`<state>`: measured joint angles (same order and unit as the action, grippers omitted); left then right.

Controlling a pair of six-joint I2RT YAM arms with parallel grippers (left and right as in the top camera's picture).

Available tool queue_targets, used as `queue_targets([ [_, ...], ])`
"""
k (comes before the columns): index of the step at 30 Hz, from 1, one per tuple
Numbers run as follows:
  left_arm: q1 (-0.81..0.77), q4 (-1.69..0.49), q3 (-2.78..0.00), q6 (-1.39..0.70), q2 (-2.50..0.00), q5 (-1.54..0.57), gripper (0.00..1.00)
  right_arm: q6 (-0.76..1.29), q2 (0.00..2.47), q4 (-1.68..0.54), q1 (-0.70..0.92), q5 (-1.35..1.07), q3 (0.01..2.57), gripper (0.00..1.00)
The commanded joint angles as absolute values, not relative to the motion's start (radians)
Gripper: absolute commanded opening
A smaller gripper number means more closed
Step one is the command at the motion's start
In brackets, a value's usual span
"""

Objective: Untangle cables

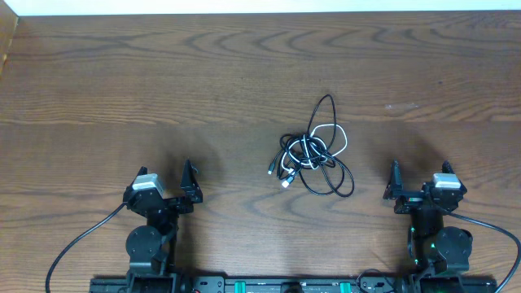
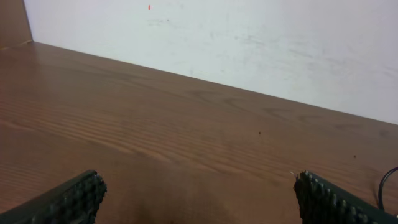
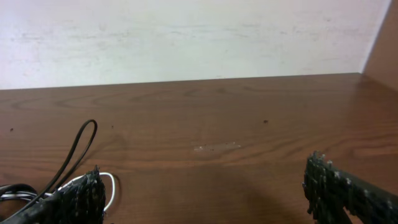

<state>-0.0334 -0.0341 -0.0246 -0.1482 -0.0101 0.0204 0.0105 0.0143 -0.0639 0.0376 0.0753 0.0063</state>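
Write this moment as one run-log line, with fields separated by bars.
stage: not started | cables: tangled bundle, untouched | left gripper: open, empty | right gripper: open, empty

We see the cables (image 1: 313,155) lying in one bundle on the table (image 1: 163,73), right of its middle, between the left gripper (image 1: 165,177) at the near left and the right gripper (image 1: 421,175) at the near right, nearer the right one and slightly farther back than both.

Jaws wide apart; black cable (image 2: 380,186) far right.
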Motion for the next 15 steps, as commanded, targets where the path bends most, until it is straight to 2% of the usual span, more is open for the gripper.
queue_targets([
  [1,-0.028,-0.074,-0.005,-0.135,-0.006,0.009,0.98,-0.001,0.006,-0.068,0.031,0.072,0.006,0.99],
  [15,-0.028,-0.115,-0.074,-0.135,-0.027,-0.018,0.98,-0.001,0.006,-0.068,0.031,0.072,0.006,0.99],
])
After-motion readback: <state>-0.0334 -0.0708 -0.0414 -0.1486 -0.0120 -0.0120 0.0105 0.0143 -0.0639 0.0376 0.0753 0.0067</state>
